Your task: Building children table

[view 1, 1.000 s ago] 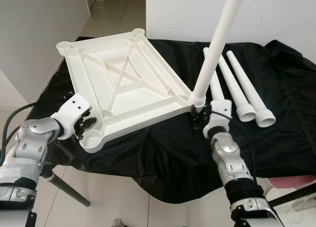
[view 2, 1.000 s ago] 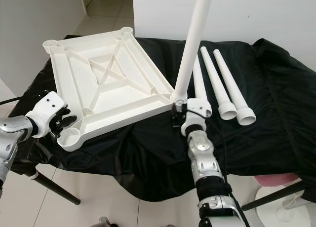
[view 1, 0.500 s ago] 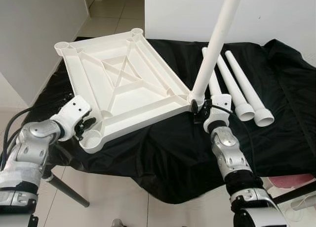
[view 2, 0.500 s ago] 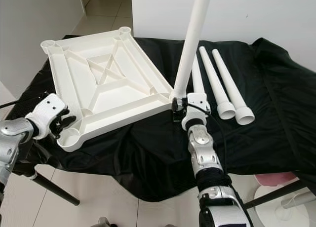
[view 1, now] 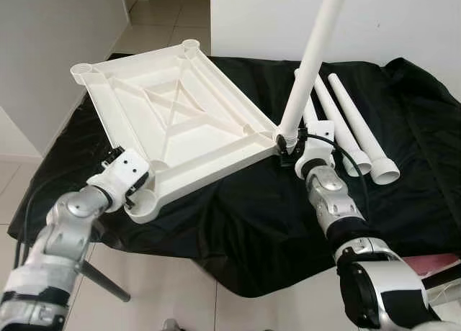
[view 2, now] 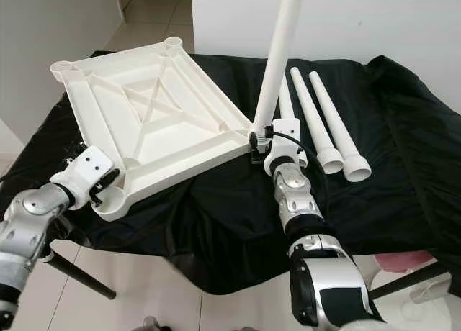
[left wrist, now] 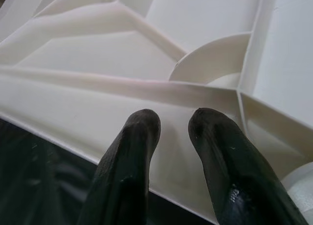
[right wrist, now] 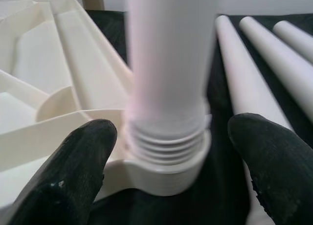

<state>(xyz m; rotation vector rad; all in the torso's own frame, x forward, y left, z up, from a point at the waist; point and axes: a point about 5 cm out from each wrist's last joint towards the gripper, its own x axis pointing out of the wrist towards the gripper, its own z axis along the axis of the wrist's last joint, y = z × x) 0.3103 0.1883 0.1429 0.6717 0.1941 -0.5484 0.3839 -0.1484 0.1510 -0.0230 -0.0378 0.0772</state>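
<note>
Black cloth (view 1: 238, 223) drapes the work surface, with pale floor tiles (view 1: 155, 14) and a white wall (view 1: 274, 18) behind. Lying upside down on it is the white tabletop (view 1: 169, 119), ribbed underside up. One white leg (view 1: 310, 65) stands upright, its threaded end seated in the tabletop's near right corner socket; the right gripper (right wrist: 166, 151) brackets that base with fingers spread, not touching. Three loose legs (view 1: 356, 133) lie side by side on the cloth just beyond. The left gripper (left wrist: 171, 132), fingers nearly together, rests against the rim at the near left corner.

white leg (view 1: 311, 63) stands in tabletop (view 1: 173, 122) corner (seemingly tilted).
</note>
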